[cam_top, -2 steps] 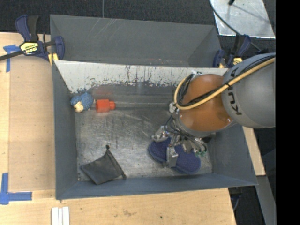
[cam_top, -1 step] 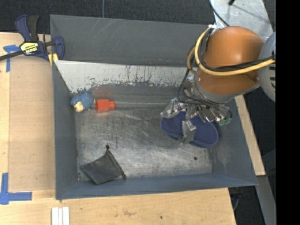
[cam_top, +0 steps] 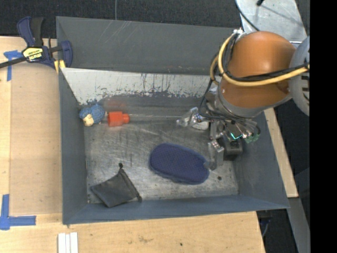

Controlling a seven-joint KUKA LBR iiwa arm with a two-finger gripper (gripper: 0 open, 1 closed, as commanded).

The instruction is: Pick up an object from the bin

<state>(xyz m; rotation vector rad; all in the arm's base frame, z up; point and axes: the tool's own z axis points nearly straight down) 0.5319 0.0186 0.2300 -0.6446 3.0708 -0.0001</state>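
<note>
Grey metal bin (cam_top: 158, 46), seen from above, with a dark blue oval pad (cam_top: 178, 163) lying flat on its floor. The gripper (cam_top: 216, 153), under an orange wrist cover (cam_top: 255, 70), sits at the pad's right end; whether it is released or clenched cannot be told. Left of the pad lies a crumpled black cloth (cam_top: 114, 190). Behind the pad lies a clear tube with an orange cap (cam_top: 118, 118), and just left of the cap is a small blue toy figure (cam_top: 92, 114).

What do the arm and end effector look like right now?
A rounded orange cover caps the wrist, with yellow and black cables looped round it. The end effector below is dark and silver metal with a small green light.
</note>
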